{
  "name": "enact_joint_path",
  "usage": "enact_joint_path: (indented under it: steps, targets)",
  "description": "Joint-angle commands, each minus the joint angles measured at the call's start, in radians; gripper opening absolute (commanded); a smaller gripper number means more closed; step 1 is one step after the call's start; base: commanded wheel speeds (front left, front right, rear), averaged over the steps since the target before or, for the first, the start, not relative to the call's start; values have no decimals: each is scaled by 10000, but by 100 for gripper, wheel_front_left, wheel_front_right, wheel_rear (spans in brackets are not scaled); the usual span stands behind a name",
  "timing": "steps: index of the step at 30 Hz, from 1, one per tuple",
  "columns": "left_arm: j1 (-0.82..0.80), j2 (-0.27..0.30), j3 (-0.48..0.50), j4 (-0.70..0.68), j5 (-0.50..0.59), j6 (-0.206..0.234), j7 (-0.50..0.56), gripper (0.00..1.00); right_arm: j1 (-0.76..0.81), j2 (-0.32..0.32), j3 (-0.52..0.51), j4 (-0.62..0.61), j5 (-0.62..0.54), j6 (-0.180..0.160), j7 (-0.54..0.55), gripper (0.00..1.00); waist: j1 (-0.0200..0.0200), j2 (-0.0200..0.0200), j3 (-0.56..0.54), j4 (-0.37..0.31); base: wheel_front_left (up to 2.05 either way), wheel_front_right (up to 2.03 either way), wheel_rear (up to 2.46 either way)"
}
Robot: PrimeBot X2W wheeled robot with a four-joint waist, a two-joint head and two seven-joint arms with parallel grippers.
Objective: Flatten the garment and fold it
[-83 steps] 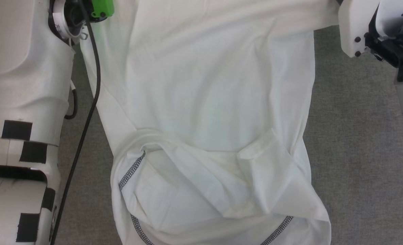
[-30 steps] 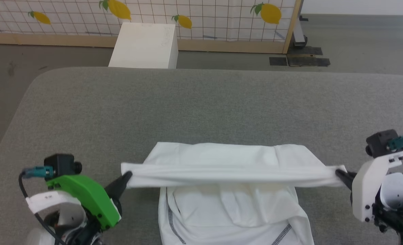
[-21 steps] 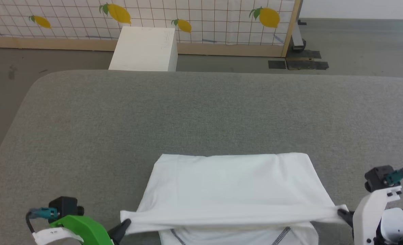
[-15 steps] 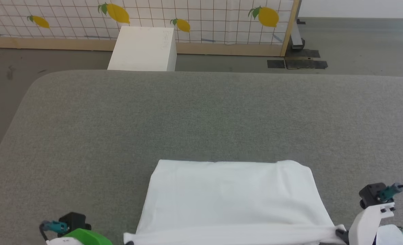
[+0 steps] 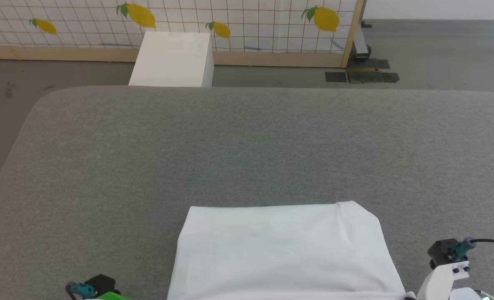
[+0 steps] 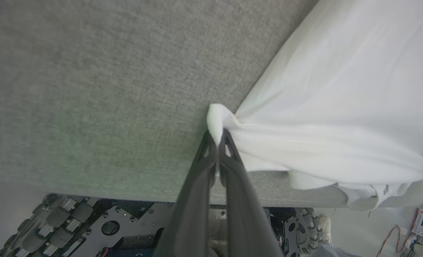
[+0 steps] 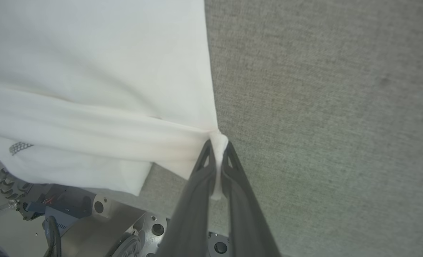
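Observation:
The garment, a white T-shirt, lies smooth on the grey table at the near middle, and its near part runs off the bottom of the head view. In the left wrist view my left gripper is shut on a bunched corner of the garment, just above the table's near edge. My right gripper is shut on the opposite corner of the garment. The fabric is stretched taut between the two corners. Below that stretched edge, folds of fabric with dark stitching hang over the table's edge.
A rigid white box stands on the floor beyond the table's far edge, in front of a lemon-patterned screen. The robot's wheeled base sits under the near edge. Bare grey table lies left, right and beyond the garment.
Both grippers have drawn the stretched edge toward the table's near edge, out of the head view's bottom. The fabric behind it now lies flat. The head camera has also shifted.

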Motion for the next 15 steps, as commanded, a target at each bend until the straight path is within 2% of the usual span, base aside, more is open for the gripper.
enact_joint_path:
  steps: [1,11,13,15]
  targets:
    - [-193,207,118,220,175,43,-86,100,-81,-17,2,95,-55,-19,-56,100,1,102,-45,-26,0,0,0]
    - [-380,1090,585,-1189,451,474,276,100,93,56,-833,-897,899,-19,109,100,1,102,-459,-25,0,0,0]
    - [-518,1151,805,-1613,526,513,-28,100,59,77,-1117,-1234,1104,-19,160,100,1,102,-462,-24,0,0,0]
    - [-764,1197,980,-2024,703,332,-663,100,-14,67,-1382,-1464,1239,-19,245,100,1,102,-432,-24,0,0,0]
